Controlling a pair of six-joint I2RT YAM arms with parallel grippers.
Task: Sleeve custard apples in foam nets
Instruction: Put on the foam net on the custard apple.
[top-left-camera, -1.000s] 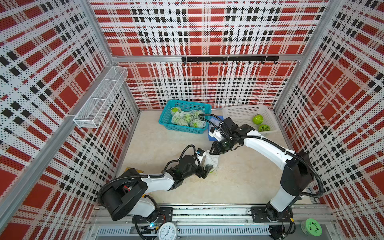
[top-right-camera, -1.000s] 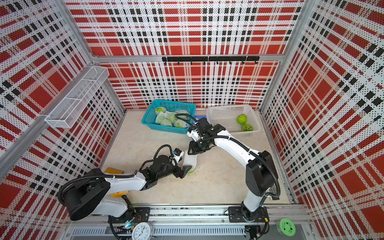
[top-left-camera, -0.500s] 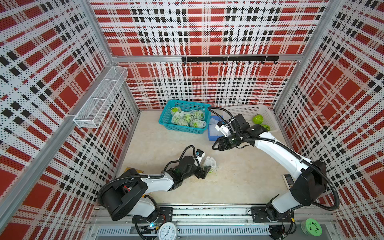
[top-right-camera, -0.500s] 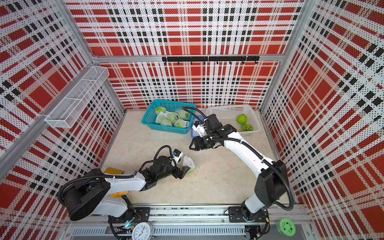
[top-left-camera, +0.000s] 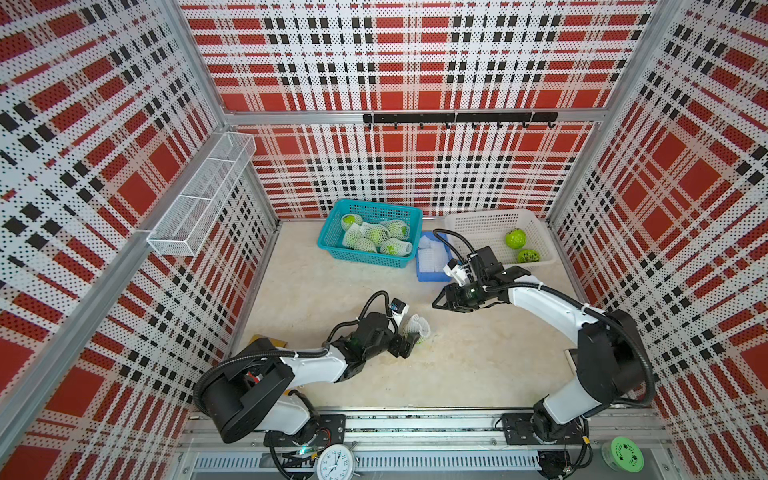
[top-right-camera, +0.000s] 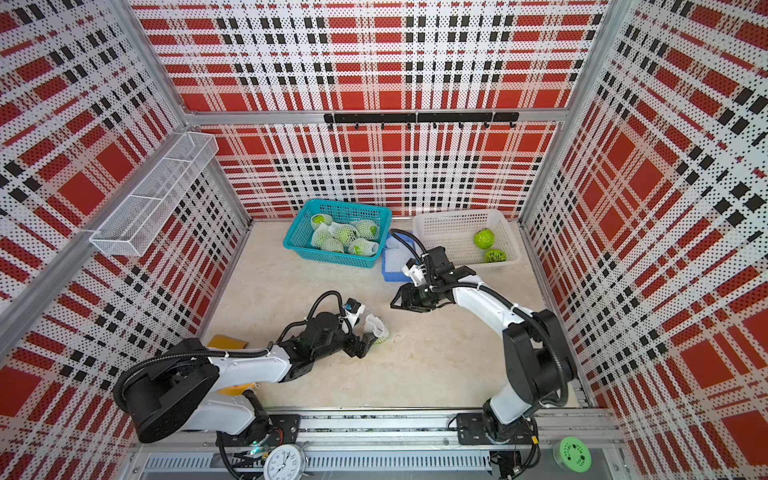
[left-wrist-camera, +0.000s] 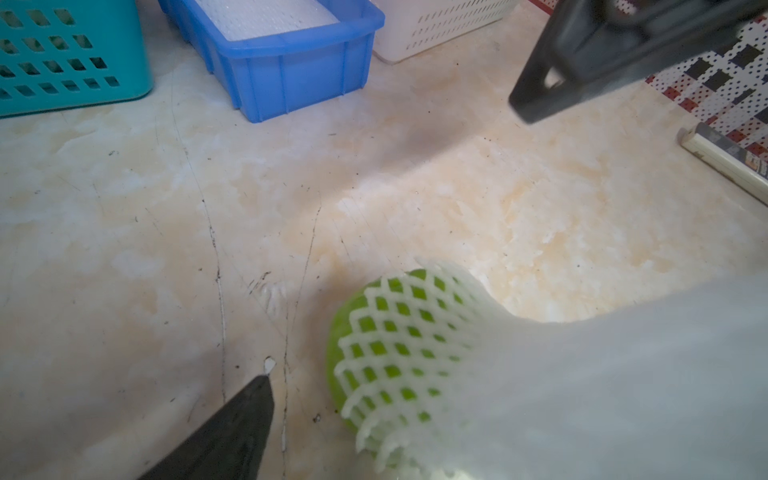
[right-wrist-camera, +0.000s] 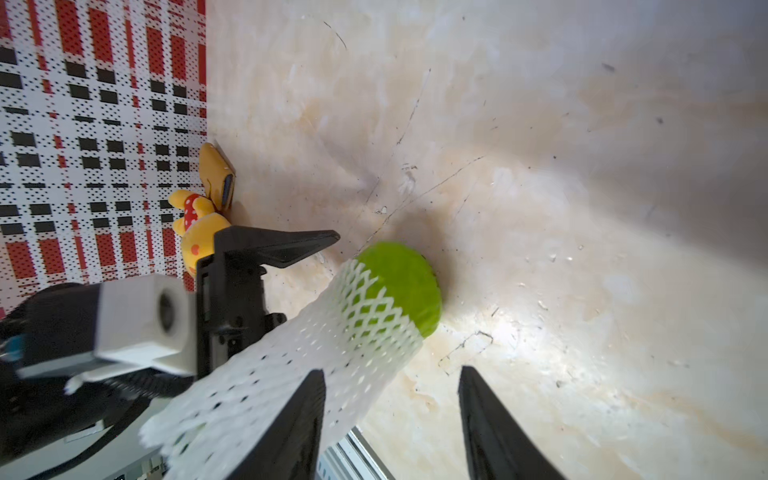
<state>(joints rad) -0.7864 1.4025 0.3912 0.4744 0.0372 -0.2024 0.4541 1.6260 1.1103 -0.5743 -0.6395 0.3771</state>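
Two arms (top-left-camera: 320, 365) reach low over a beige table (top-left-camera: 478, 365), with open surface between them. A white basket (top-left-camera: 478, 226) at its back edge holds two bare custard apples (top-left-camera: 515, 239). Mid-table, the left gripper (top-left-camera: 411, 336), jaws wide apart, flanks one custard apple (right-wrist-camera: 405, 286) half inside a foam net (right-wrist-camera: 266, 365). The right gripper (top-left-camera: 439, 298) hovers near, jaws apart, empty.

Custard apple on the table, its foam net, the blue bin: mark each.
custard apple (right-wrist-camera: 405, 282): right wrist view, bare green end.
foam net (right-wrist-camera: 299, 353): right wrist view, middle of mesh tube.
blue bin (left-wrist-camera: 299, 72): left wrist view, front wall.
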